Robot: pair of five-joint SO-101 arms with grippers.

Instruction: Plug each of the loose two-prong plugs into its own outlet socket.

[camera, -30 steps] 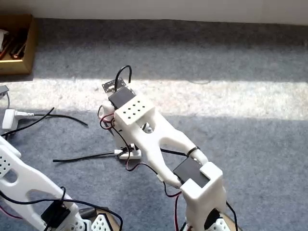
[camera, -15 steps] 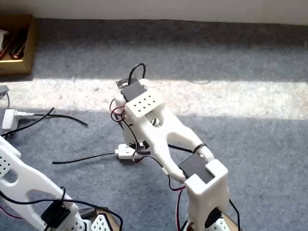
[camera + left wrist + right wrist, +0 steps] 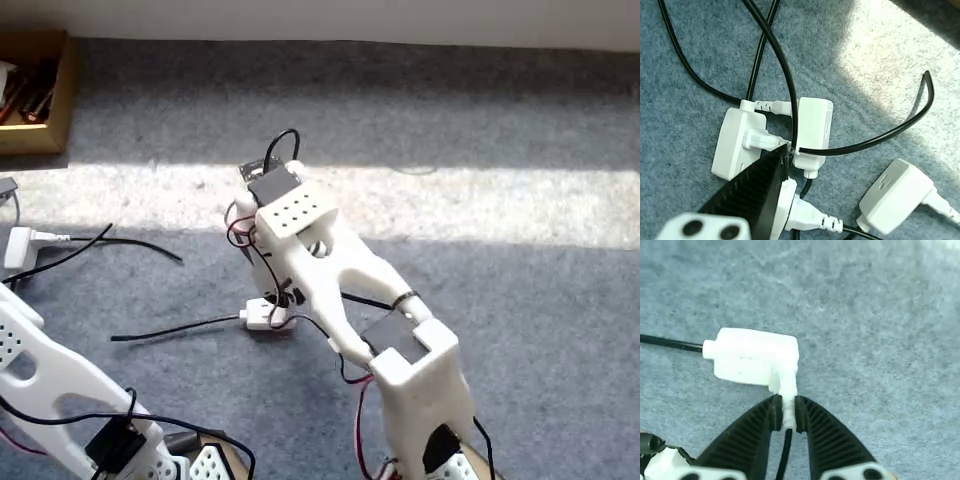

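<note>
Your right arm has swung its wrist slightly toward the sunlit strip. The right gripper (image 3: 785, 411) has its fingers (image 3: 762, 427) clamped on a white plug (image 3: 784, 390), which butts against the white outlet socket (image 3: 752, 357) lying on the grey carpet (image 3: 880, 340).

Right gripper (image 3: 786, 404) tilted outward around its plug (image 3: 783, 380), then seemingly back.
</note>
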